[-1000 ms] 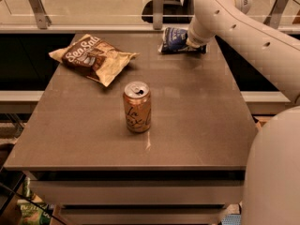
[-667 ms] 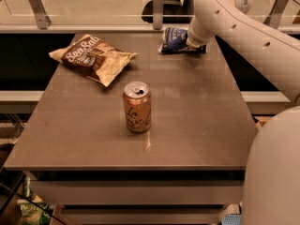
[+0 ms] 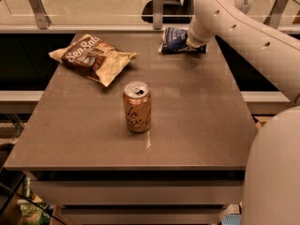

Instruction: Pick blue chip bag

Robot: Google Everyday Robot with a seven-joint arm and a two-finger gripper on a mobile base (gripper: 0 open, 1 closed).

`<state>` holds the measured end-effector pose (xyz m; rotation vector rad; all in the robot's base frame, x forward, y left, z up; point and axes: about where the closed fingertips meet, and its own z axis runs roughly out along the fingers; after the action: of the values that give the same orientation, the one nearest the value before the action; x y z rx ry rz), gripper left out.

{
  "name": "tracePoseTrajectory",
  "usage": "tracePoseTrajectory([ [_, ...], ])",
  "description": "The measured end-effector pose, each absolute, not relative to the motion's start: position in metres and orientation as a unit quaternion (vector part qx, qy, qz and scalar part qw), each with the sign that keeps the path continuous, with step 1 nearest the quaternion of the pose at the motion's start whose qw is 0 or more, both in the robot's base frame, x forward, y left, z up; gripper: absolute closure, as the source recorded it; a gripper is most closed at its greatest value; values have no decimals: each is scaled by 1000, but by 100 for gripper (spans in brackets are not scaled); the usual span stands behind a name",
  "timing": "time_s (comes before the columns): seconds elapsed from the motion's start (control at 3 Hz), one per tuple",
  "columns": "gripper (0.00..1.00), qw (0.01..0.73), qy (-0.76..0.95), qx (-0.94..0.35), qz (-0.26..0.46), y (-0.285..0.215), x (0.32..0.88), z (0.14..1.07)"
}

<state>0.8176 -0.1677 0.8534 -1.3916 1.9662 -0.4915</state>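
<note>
From my remote station: the robot's white body (image 3: 274,172) fills the near right corner, beside the front edge of a brown-grey table (image 3: 93,144). Near the middle of the tabletop an orange-tan drink can (image 3: 137,107) stands upright, its top open and tab showing; the cursive script on its side begins "La", and I cannot read the rest.

Farther back on the left lies the larger brown-and-tan chip bag (image 3: 91,57), flat and angled, with "Sea Salt" in white lettering across its dark panel. It is well apart from the can.

At the far right of the table, close to the back edge, lies the blue chip bag (image 3: 174,40), small, crinkled and dark blue with white edges; its white markings are too small for me to read. The white arm (image 3: 243,32) reaches in from the right and bends down to it, putting the gripper (image 3: 197,48) at the bag's right end, touching or just over it. The wrist hides the gripper, so I cannot tell whether it is spread or clamped.

Behind the table runs a glass barrier on metal posts (image 3: 158,6).
</note>
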Motion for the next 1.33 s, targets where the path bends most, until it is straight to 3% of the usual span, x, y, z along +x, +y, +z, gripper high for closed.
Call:
tracePoseTrajectory([
  [0.33, 84, 335, 754, -533, -188, -168, 818, 853],
  [1.33, 13, 335, 754, -533, -188, -168, 818, 853],
])
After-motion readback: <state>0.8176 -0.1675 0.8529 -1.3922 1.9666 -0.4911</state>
